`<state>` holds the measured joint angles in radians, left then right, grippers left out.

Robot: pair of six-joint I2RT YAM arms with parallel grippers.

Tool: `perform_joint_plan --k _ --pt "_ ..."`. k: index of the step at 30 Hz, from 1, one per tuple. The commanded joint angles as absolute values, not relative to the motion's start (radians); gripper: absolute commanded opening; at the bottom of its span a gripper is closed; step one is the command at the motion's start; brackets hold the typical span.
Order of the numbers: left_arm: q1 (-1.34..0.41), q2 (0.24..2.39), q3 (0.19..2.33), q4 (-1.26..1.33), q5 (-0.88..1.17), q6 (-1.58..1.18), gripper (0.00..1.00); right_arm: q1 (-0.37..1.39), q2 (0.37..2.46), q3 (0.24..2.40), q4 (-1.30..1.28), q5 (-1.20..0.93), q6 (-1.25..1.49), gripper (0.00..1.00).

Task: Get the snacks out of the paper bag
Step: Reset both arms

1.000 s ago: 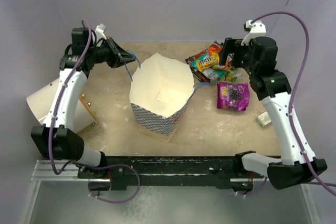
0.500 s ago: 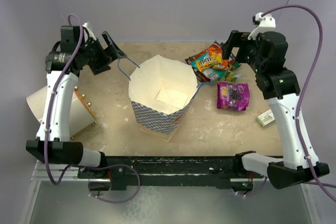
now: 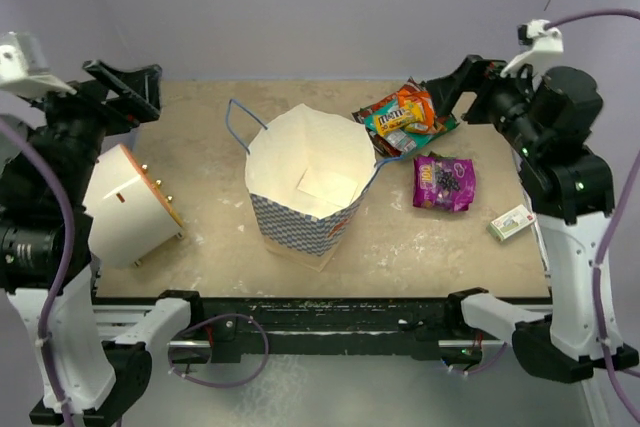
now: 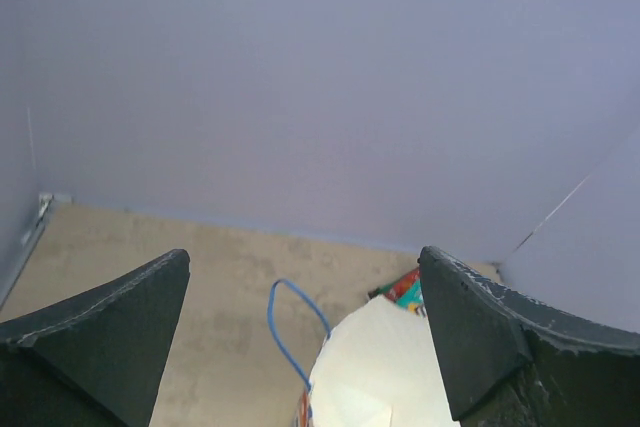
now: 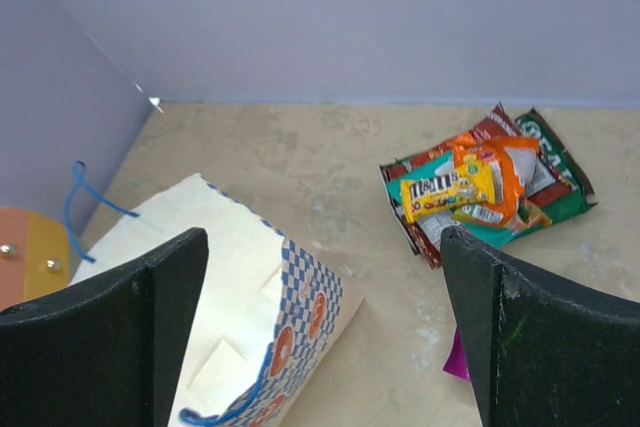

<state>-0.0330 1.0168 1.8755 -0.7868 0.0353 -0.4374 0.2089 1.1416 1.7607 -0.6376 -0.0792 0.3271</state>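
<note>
Paper bag [image 3: 300,222] stands upright and open mid-worktop [image 3: 200,157]; snacks [image 3: 405,115] lie heaped near its far right side. Left pincer [image 4: 305,257] and right pincer [image 5: 325,239] both gape wide, holding nothing.

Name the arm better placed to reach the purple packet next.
Right. The purple packet lies on the right side, well below the right arm's fingers, which are open. The left arm's fingers are off at the far left, with the paper bag standing between.

We record the right end effector [image 5: 322,247] spread wide, empty; paper bag [image 5: 250,287] close before it, snacks [image 5: 480,192] piled farther ahead on the desk [image 5: 300,147].
</note>
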Motion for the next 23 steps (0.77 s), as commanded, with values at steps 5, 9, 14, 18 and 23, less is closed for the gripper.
perform_joint_plan --k 5,9,14,18,23 --pt "-0.029 1.014 1.929 -0.664 0.027 -0.349 0.99 0.211 0.982 1.859 -0.618 -0.044 0.367 1.0" --pt "-0.029 1.026 1.963 -0.702 0.022 -0.337 0.99 0.212 0.976 1.893 -0.646 0.0 0.368 0.99" --pt "-0.029 1.033 1.988 -0.736 0.02 -0.323 0.99 0.212 0.968 1.905 -0.654 0.034 0.381 1.0" --pt "-0.029 1.042 1.999 -0.744 0.028 -0.328 0.99 0.211 0.968 1.902 -0.676 0.084 0.38 1.0" --pt "-0.029 1.045 1.998 -0.744 0.036 -0.342 0.99 0.212 0.974 1.896 -0.663 0.042 0.375 1.0"
